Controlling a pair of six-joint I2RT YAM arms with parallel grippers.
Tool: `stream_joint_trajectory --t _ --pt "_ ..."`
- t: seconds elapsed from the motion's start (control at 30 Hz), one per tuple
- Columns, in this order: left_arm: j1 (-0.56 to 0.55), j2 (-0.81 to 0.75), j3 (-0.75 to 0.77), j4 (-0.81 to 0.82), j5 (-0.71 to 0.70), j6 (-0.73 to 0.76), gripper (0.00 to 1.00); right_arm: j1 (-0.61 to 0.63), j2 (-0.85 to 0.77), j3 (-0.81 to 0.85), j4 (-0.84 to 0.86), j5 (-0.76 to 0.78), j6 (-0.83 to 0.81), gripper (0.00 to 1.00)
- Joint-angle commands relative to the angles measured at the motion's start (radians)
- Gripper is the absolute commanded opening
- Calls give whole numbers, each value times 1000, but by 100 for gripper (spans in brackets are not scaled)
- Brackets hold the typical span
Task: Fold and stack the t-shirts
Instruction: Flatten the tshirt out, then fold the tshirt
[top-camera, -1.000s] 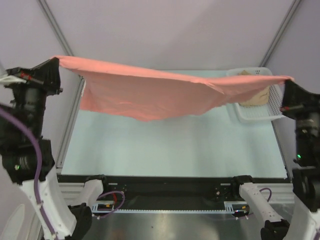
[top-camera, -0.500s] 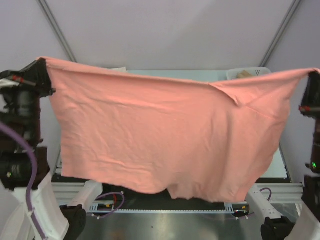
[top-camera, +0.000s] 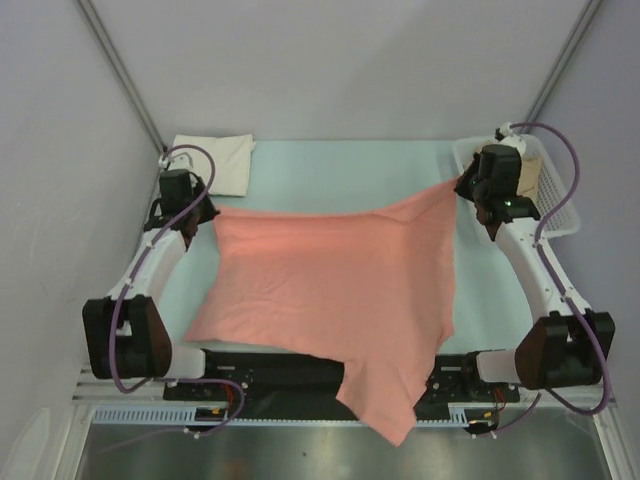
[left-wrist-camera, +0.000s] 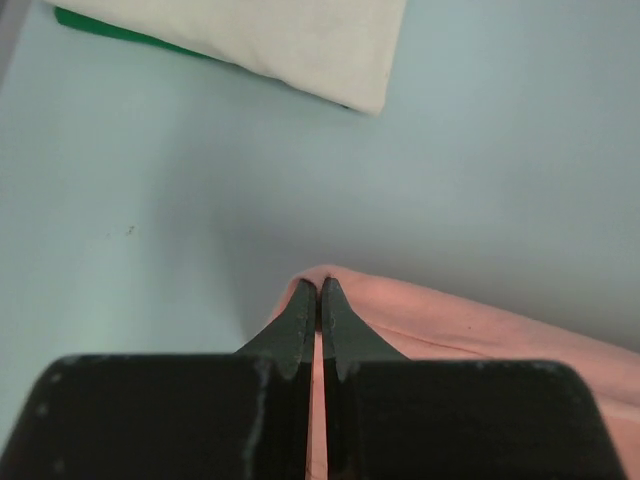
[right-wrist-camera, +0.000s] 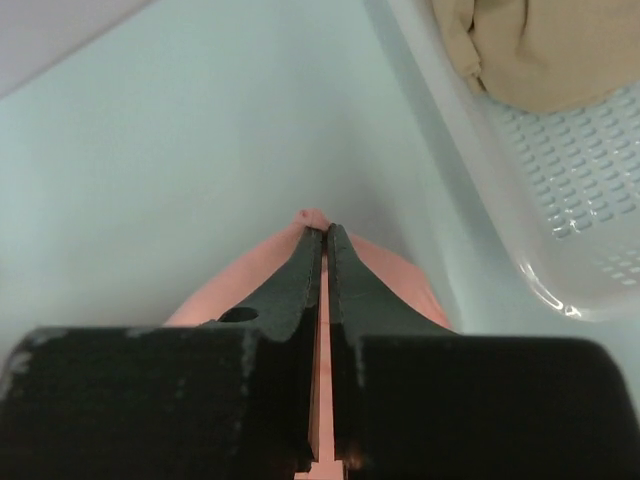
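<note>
**Top external view: pink shirt spread flat, each far corner pinched in a claw**

Nearest the arm bases, a flap of the salmon-pink soft cloth t-shirt hangs over the near edge of the pale green table, closer to the right arm's base than to the left's. From there the cloth runs away from the bases in one broad sheet with few wrinkles, and it ends at the two claws.

The left claw is clenched on the shirt's far-left corner. In the left wrist view its fingertips are pressed together with a small peak of pink cloth between them. The right claw is likewise clamped on the far-right corner, and its wrist view shows pink cloth pinched along the closed seam of the fingers. The right corner sits a little farther out than the left, so the held far edge slants between them.

The whole shirt therefore lies behind both claws, on the base side, and nothing pink lies ahead of either fingertip. Its long axis seems to run along the held edge from claw to claw. Each arm holds its own corner, so neither is the nearer. Any fold will probably have to carry cloth back toward the bases, or across from one claw to the other.

Ahead of the left claw and slightly to its left lies a cream-white folded cloth shirt, apart from the pink one. Just right of the right claw stands a white plastic mesh basket holding a tan-beige crumpled cloth shirt.
</note>
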Motion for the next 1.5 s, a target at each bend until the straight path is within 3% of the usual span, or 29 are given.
stream_joint_trajectory --t 0.0,0.13,0.33,0.6,0.83,1.13,1.47 --pt "-10 91 -26 306 26 23 1 -8 31 -28 216 0 -41 0" --pt "-12 252 29 325 -1 21 1 -3 214 38 204 -3 -44 0" --pt "-10 415 190 252 4 17 0 18 314 188 25 -30 -21 0" --pt "-10 447 276 134 -18 41 0 3 222 168 -232 -54 111 0" --pt "-4 367 178 45 -127 3 2 -22 179 122 -425 -95 116 0" --pt "-6 415 205 -97 -119 -22 1 -48 81 0 -511 -151 100 0" --pt "-6 449 184 -166 -118 -13 0 -68 58 -120 -484 -165 89 0"
